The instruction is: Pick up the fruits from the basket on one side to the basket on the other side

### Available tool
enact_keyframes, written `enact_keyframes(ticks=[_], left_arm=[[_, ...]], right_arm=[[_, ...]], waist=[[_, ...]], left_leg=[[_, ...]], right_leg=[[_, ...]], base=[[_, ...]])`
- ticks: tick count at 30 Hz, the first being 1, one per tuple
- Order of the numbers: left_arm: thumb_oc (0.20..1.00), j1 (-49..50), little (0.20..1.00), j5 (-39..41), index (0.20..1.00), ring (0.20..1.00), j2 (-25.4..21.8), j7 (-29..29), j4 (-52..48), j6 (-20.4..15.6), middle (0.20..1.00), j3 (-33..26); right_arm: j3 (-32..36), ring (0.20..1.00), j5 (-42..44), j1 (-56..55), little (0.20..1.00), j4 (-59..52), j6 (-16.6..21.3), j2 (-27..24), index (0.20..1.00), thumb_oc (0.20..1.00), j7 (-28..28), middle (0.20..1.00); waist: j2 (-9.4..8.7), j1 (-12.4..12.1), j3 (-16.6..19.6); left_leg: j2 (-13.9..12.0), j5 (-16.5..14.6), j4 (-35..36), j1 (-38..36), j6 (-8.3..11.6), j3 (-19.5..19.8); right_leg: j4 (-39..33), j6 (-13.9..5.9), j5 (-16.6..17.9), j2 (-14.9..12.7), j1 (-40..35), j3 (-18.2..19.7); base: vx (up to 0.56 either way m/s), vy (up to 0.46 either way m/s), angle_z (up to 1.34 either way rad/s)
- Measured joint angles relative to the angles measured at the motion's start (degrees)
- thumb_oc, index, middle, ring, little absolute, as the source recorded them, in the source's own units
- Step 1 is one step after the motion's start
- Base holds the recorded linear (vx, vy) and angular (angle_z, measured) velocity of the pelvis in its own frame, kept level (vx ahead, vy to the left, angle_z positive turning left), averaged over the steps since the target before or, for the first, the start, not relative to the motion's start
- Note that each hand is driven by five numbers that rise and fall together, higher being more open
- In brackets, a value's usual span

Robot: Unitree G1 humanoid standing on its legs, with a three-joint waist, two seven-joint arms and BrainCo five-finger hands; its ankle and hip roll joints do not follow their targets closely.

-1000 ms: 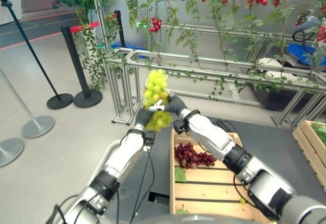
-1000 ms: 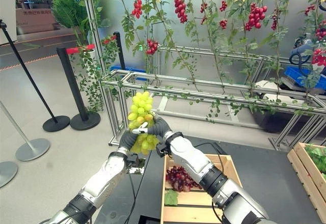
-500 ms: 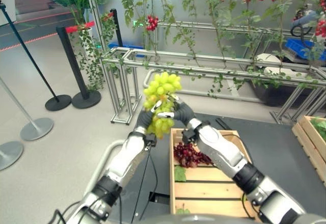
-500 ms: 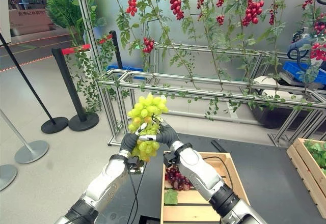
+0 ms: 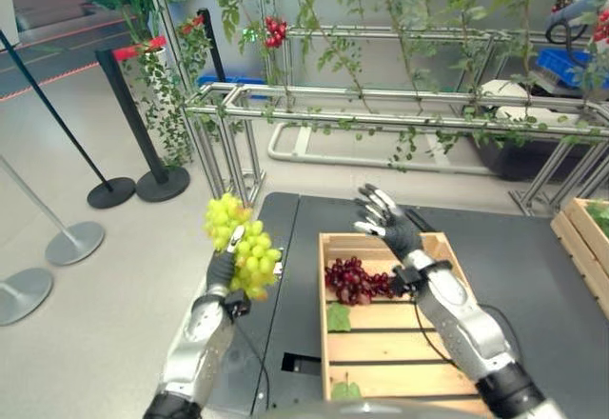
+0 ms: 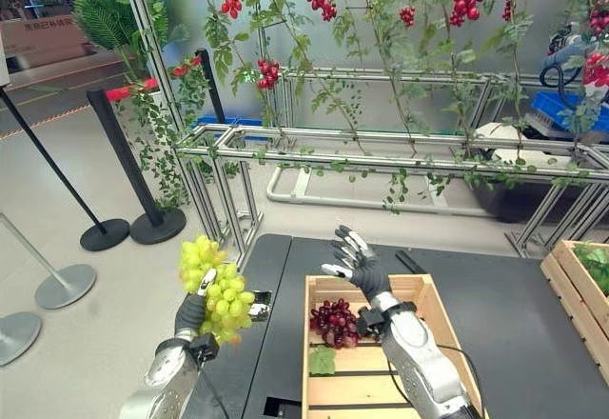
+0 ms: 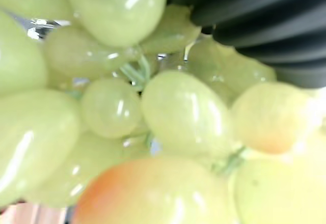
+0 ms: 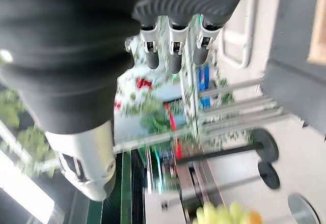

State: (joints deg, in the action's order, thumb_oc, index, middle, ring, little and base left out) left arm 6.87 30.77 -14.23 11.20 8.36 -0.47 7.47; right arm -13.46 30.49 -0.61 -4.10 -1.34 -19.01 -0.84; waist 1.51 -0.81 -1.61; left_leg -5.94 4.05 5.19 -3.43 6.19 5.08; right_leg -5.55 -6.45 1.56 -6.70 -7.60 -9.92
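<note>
Wooden basket (image 5: 385,343) on the desk (image 5: 533,276) keeps only red grapes (image 5: 354,281). Green grapes (image 5: 238,246) have passed to my left hand (image 5: 221,271), fingers grasping; my right hand (image 5: 388,224) has released, spread above.

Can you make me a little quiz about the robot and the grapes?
1. True or false: the green grapes lie in the wooden crate.
2. Which hand holds the green grapes: A left hand, B right hand, C both?
3. Fill in: the fruit lying in the crate is a bunch of ____ grapes.

Key: 1 false, they are held up beside the table. 2 A. 3 purple.
</note>
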Motion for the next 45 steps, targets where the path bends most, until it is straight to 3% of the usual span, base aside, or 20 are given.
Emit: enact_keyframes(ticks=[15,18,19,20,21,22,24,28,29,30,31,32,33,34,36,37,38,41,44,45], left_arm=[[0.2,8.38,0.2,2.67,0.2,0.2,1.92,-5.21,-2.91,-1.36,0.2,-4.73],[0.2,9.39,0.2,2.81,0.2,0.2,2.9,-6.08,-3.78,-1.53,0.2,-5.35],[0.2,6.14,0.2,2.82,0.2,0.2,3.31,-6.63,-2.95,-1.48,0.2,-4.07],[0.2,5.17,0.2,2.84,0.2,0.2,3.63,-6.87,-2.98,-1.63,0.2,-4.09],[0.2,5.2,0.2,3.23,0.2,0.2,3.61,-6.93,-2.82,-2.03,0.2,-4.39],[0.2,5.01,0.2,3.95,0.2,0.2,2.14,-6.88,-2.22,-2.06,0.2,-4.19],[0.2,6.5,0.2,4.0,0.2,0.2,1.43,-7.03,-2.51,-2.44,0.2,-4.45],[0.2,6.84,0.2,4.39,0.2,0.2,2.98,-7.13,-5.28,-2.94,0.2,-6.22],[0.2,6.0,0.2,4.4,0.2,0.2,2.89,-7.01,-5.22,-3.04,0.2,-6.7],[0.2,4.57,0.2,4.4,0.2,0.2,1.8,-6.9,-4.99,-3.07,0.2,-6.93],[0.2,3.93,0.2,4.41,0.2,0.2,1.58,-6.89,-5.05,-3.14,0.2,-7.12],[0.2,4.32,0.2,4.36,0.2,0.2,1.5,-6.67,-4.92,-3.32,0.2,-7.81],[0.2,4.76,0.2,4.33,0.2,0.2,1.38,-6.62,-4.92,-3.36,0.2,-7.92],[0.2,5.07,0.2,4.22,0.2,0.2,1.87,-6.62,-4.88,-3.35,0.2,-7.34],[0.2,5.01,0.2,3.59,0.2,0.2,1.71,-6.56,-5.73,-3.41,0.2,-6.51],[0.2,5.1,0.2,3.6,0.2,0.2,1.72,-6.33,-6.17,-3.62,0.2,-6.86],[0.2,4.55,0.2,3.58,0.2,0.2,1.39,-5.99,-6.35,-3.66,0.2,-8.06],[0.2,4.65,0.2,-0.58,0.2,0.2,-2.01,-5.89,-7.18,-3.72,0.2,-9.48],[0.2,5.7,0.2,-2.31,0.2,0.2,-2.47,-5.9,-7.27,-3.7,0.2,-9.21],[0.2,5.2,0.2,-3.1,0.2,0.2,-2.55,-5.81,-7.3,-3.71,0.2,-9.43]], right_arm=[[4.77,1.0,-3.1,-7.72,1.0,1.36,2.61,0.07,1.0,1.0,-0.91,1.0],[5.45,1.0,-5.25,-8.66,1.0,2.43,3.69,-0.17,1.0,1.0,-0.96,1.0],[7.53,1.0,-6.24,-9.46,1.0,2.36,3.92,-0.12,1.0,1.0,0.05,1.0],[7.87,1.0,-6.61,-8.87,1.0,2.29,3.89,-0.36,1.0,1.0,0.1,1.0],[7.72,1.0,-6.99,-7.59,1.0,2.31,3.93,-0.18,1.0,1.0,0.32,1.0],[7.61,1.0,-7.36,-5.75,1.0,2.26,4.6,0.42,1.0,1.0,1.21,1.0],[6.5,1.0,-7.38,-4.2,1.0,1.6,5.45,0.67,1.0,1.0,1.53,1.0],[5.41,1.0,-7.45,-3.18,1.0,1.94,5.99,0.3,1.0,1.0,1.77,1.0],[4.9,1.0,-7.45,-2.84,1.0,2.54,5.92,0.8,1.0,1.0,1.82,1.0],[4.6,1.0,-7.46,-2.93,1.0,2.94,5.83,1.81,1.0,1.0,1.77,1.0],[4.88,1.0,-7.47,-2.73,1.0,2.67,5.84,1.82,1.0,1.0,1.73,1.0],[5.18,1.0,-7.57,-1.8,1.0,2.76,5.87,1.82,1.0,1.0,1.83,1.0],[5.39,1.0,-7.6,-1.2,1.0,2.35,5.96,1.61,1.0,1.0,1.95,1.0],[6.46,1.0,-7.64,-1.76,1.0,1.59,6.22,0.61,1.0,1.0,2.22,1.0],[6.49,1.0,-7.66,-1.69,1.0,2.15,6.02,0.43,1.0,1.0,2.59,1.0],[5.85,1.0,-7.86,-1.41,1.0,2.22,6.01,0.61,1.0,1.0,2.28,1.0],[4.45,1.0,-7.92,0.14,1.0,2.21,6.01,0.69,1.0,1.0,2.04,1.0],[4.6,1.0,-8.04,-0.74,1.0,2.96,6.0,4.09,1.0,1.0,1.77,1.0],[4.4,1.0,-8.13,-1.0,1.0,3.24,6.0,5.02,1.0,1.0,1.9,1.0],[4.63,1.0,-8.38,-1.17,1.0,3.44,6.04,5.3,1.0,1.0,1.96,1.0]], waist=[[2.66,-0.09,-2.15],[3.89,-1.67,-4.3],[3.21,0.41,-5.26],[2.54,0.69,-6.23],[2.56,-1.4,-6.55],[1.55,-1.87,-7.24],[0.77,-1.63,-7.72],[0.89,-1.3,-7.67],[0.33,-2.23,-7.62],[-2.25,-1.77,-6.66],[-3.4,-1.62,-6.58],[-3.43,-3.46,-6.68],[-2.98,-3.43,-6.39],[-0.76,-1.64,-5.51],[0.48,-2.68,-5.54],[0.86,-3.51,-5.74],[0.99,-3.47,-6.05],[-2.79,-5.15,-4.74],[-2.67,-5.41,-5.34],[-2.71,-6.24,-5.75]], left_leg=[[-1.11,0.05,-0.98,1.41,0.12,1.63],[-1.27,1.67,-3.47,6.46,2.28,3.29],[0.44,8.42,-3.02,11.14,2.58,-2.05],[0.43,8.61,-2.85,12.37,2.08,-6.45],[-0.69,5.02,-4.56,12.87,-0.96,-12.08],[-3.97,-1.05,-11.5,13.0,-3.31,-23.37],[-3.95,-1.84,-19.52,10.24,-1.84,-20.04],[-0.34,-2.77,-12.26,8.77,-2.11,-12.96],[1.06,-0.59,-9.23,8.98,-2.34,-11.53],[1.19,-0.55,-2.28,7.85,-2.29,-14.0],[0.48,-2.03,-5.35,8.31,-2.57,-17.05],[-2.24,-4.82,-14.11,7.98,-2.42,-21.58],[-2.46,-6.76,-16.04,7.2,-1.8,-23.1],[-1.8,-8.74,-14.1,5.93,-0.78,-23.45],[-1.32,-7.61,-12.08,5.07,-3.15,-24.09],[-1.35,-7.3,-11.64,5.09,-3.66,-23.96],[-1.16,-6.9,-10.81,5.1,-4.31,-23.03],[1.51,-6.5,-10.25,5.83,-5.0,-21.67],[2.11,-5.65,-8.07,4.19,-6.42,-19.85],[1.97,-6.02,-8.07,4.7,-6.8,-17.34]], right_leg=[[-0.03,0.65,-0.4,1.41,0.22,-1.75],[0.4,1.27,-0.28,3.06,0.94,-4.92],[0.24,2.45,-0.83,1.05,1.27,-11.26],[0.24,2.84,-0.97,0.48,1.7,-12.97],[0.75,2.81,-0.06,0.27,1.99,-14.63],[1.45,2.58,0.04,-1.52,1.58,-20.85],[4.83,1.05,-1.19,-4.58,-0.2,-23.87],[7.71,-1.92,-4.38,-5.59,0.33,-23.67],[7.96,-1.26,-5.09,-4.85,0.24,-23.49],[3.5,0.32,-3.38,-4.67,-0.94,-25.02],[2.65,-0.01,-3.1,-5.6,-0.93,-26.53],[3.63,-0.88,-1.81,-6.71,-1.81,-30.9],[4.1,-1.55,-1.6,-7.07,-2.55,-32.98],[7.3,-2.24,-1.77,-8.27,-3.79,-36.17],[15.78,-0.94,-2.99,-11.97,-1.04,-37.66],[15.09,-0.55,-4.27,-10.98,-0.05,-37.51],[13.93,1.65,-2.73,-9.56,1.08,-38.15],[11.74,1.63,-0.44,-9.4,-0.21,-38.53],[19.64,0.4,-2.08,-12.25,1.42,-38.16],[18.99,0.43,-2.08,-11.08,1.2,-35.6]], base=[[-0.1,-0.064,0.06],[-0.26,0.014,0.86],[-0.2,-0.033,1.9],[-0.22,-0.082,1.78],[-0.12,-0.097,0.75],[-0.19,-0.047,0.69],[-0.22,0.024,0.87],[-0.13,0.036,1.04],[-0.23,0.193,1.57],[-0.17,0.168,1.58],[-0.15,0.194,1.42],[-0.08,0.188,0.78],[-0.15,0.296,1.52],[-0.1,0.232,1.69],[-0.05,0.154,1.06],[-0.14,0.319,0.36],[-0.12,0.236,0.19],[-0.12,0.224,0.39],[-0.05,0.126,0.41],[0.03,0.075,0.38]])
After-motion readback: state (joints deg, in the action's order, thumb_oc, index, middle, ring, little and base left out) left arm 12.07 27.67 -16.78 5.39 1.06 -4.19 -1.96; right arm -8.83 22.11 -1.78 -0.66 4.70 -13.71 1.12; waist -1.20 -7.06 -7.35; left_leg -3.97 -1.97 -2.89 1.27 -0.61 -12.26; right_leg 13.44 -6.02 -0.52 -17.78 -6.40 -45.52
